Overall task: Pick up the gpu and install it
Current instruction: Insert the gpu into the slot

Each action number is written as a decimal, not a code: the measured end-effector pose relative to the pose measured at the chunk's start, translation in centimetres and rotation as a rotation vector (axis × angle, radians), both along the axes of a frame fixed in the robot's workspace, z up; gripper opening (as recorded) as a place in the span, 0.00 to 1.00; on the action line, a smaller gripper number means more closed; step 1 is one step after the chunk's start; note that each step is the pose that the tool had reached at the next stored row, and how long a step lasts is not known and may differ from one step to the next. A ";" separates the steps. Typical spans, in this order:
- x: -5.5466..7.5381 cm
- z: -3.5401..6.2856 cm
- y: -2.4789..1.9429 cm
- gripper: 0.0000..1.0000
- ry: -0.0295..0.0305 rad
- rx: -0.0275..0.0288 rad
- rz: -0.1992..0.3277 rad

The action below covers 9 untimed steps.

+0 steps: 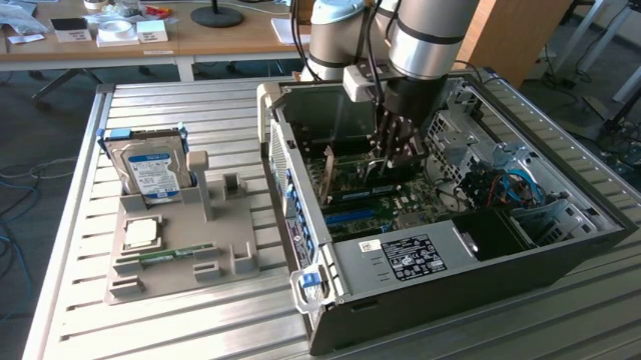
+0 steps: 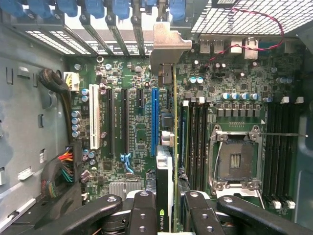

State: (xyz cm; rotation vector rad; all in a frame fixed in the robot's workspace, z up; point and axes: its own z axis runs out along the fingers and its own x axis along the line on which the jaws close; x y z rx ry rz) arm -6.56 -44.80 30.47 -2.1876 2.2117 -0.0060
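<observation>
My gripper [image 1: 394,154] reaches down into the open computer case [image 1: 451,315] and is shut on the gpu [image 1: 347,171]. In the wrist view the gpu [image 2: 167,166] appears edge-on between my black fingers [image 2: 144,213], with its green board edge and a dark face. Its silver end bracket [image 2: 166,46] points toward the case's rear slot openings. The card stands over the motherboard [image 2: 137,132], just beside the long blue slot [image 2: 155,120]. Whether it touches a slot I cannot tell.
On the exterior view's left a grey fixture [image 1: 230,225] holds an upright hard drive [image 1: 152,171], a processor chip [image 1: 140,232] and a RAM stick [image 1: 176,255]. Inside the case are the power supply [image 1: 406,259], the processor socket [image 2: 234,164], and cables [image 2: 61,171].
</observation>
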 end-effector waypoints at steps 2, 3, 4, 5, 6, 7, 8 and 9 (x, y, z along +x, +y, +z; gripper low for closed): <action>0.0 -0.04 0.00 0.27 -0.0001 0.0001 0.000; 0.0 -0.08 0.00 0.27 -0.0001 0.0002 0.000; 0.0 -0.10 0.00 0.27 0.0000 0.0001 0.000; 0.0 -0.12 0.00 0.27 0.0000 0.0000 0.000; 0.0 -0.12 0.00 0.27 0.0001 -0.0001 0.000; 0.0 -0.13 0.00 0.27 0.0001 -0.0001 0.000; 0.0 -0.14 0.00 0.27 0.0000 -0.0001 0.000; 0.0 -0.14 0.00 0.27 0.0000 0.0000 0.000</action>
